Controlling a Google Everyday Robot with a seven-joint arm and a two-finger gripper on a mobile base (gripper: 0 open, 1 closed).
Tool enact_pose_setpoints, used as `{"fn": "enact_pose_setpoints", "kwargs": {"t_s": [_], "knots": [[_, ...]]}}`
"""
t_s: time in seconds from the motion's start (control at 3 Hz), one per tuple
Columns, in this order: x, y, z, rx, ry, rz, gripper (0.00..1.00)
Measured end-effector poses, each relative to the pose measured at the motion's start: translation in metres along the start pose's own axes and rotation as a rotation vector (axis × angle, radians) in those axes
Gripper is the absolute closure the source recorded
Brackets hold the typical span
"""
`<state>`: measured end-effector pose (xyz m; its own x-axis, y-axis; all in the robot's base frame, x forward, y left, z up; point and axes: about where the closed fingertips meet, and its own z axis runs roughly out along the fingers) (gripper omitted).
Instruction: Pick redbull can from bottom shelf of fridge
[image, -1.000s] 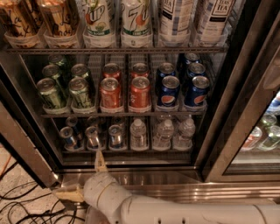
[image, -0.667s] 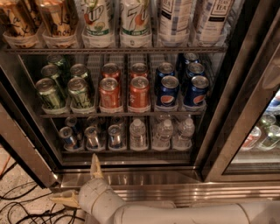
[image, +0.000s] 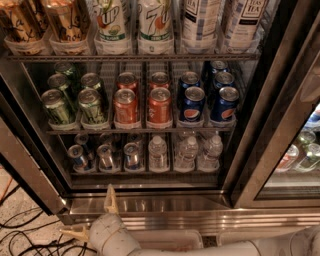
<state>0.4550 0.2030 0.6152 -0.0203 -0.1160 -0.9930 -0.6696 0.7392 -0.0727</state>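
- I am watching the gripper (image: 93, 216) hanging low outside the fridge (image: 30, 172), just under the steel sill (image: 170, 205) and left of centre. Its two tan fingers (image: 111, 199) are standing spread wide and holding nothing.
- The redbull can (image: 105, 157) I am aiming for is sitting at the front of a lane on the left of the bottom shelf (image: 150, 176). Neighbouring slim cans (image: 132, 155) are crowding it on both sides, with more behind.
- Risk I am weighing: the lanes are packed tight, so a finger splayed this wide is likely catching a neighbour and tipping it.
- The rack above (image: 140, 131) is leaving little headroom, so a high approach is risking a knock.
- The sill is lying between gripper and shelf, so a low approach is risking a scrape.
- Water bottles (image: 158, 153) are standing just right of the slim cans. Drifting that way is risking the wrong pick.
- Cables (image: 20, 235) are trailing on the floor nearby, and I am judging a snag possible if the base rolls.
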Motion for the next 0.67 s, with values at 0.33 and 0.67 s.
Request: {"fn": "enact_pose_setpoints", "kwargs": {"t_s": [0.33,0.67], "knots": [[0.0266,-0.0270,0.0102,-0.044,-0.009,0.012,0.00],[0.0276,-0.0263,0.0112,-0.035,-0.011,0.007,0.00]]}}
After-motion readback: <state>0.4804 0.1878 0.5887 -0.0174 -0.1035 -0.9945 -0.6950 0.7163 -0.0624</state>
